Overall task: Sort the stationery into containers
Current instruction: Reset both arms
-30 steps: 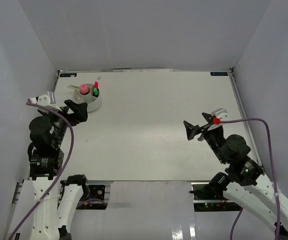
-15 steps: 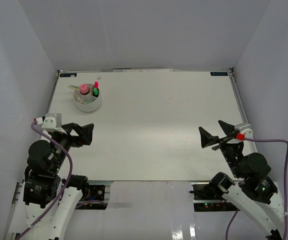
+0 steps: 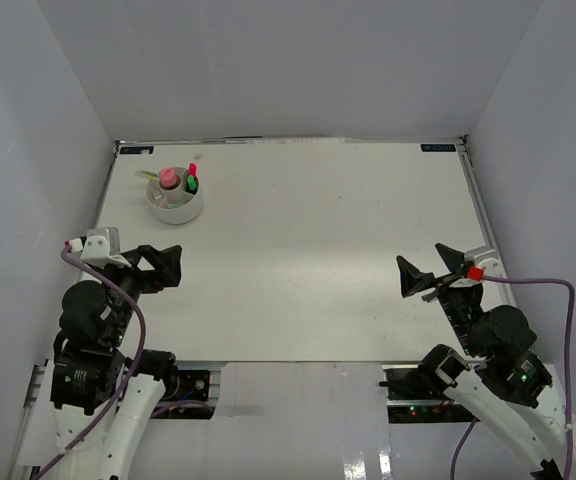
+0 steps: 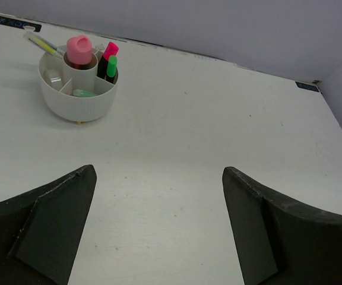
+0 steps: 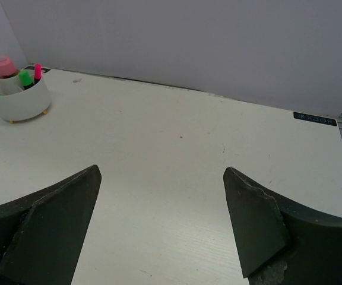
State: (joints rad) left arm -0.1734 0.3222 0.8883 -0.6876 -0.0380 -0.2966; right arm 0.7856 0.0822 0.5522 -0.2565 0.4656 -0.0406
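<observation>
The round white organiser cup (image 3: 175, 208) stands at the far left of the table; it also shows in the left wrist view (image 4: 76, 104) and the right wrist view (image 5: 15, 101). In it stand a pink tube (image 4: 79, 48), a green-capped marker (image 4: 111, 65), a pink-capped marker (image 4: 109, 50) and a thin pale pen (image 4: 40, 43); a pale green marker (image 4: 83, 93) and a small clear tape roll (image 4: 53, 76) lie in its compartments. My left gripper (image 3: 168, 266) is open and empty near the front left. My right gripper (image 3: 423, 272) is open and empty near the front right.
The white table (image 3: 308, 250) is walled by grey panels on three sides. A small white speck (image 3: 198, 156) lies near the back edge behind the cup. Black labels sit at the back corners (image 3: 436, 148).
Over the last second both arms have drawn back from the table's middle toward their bases. In the last half second they have barely moved. The cup and its contents have stayed put.
</observation>
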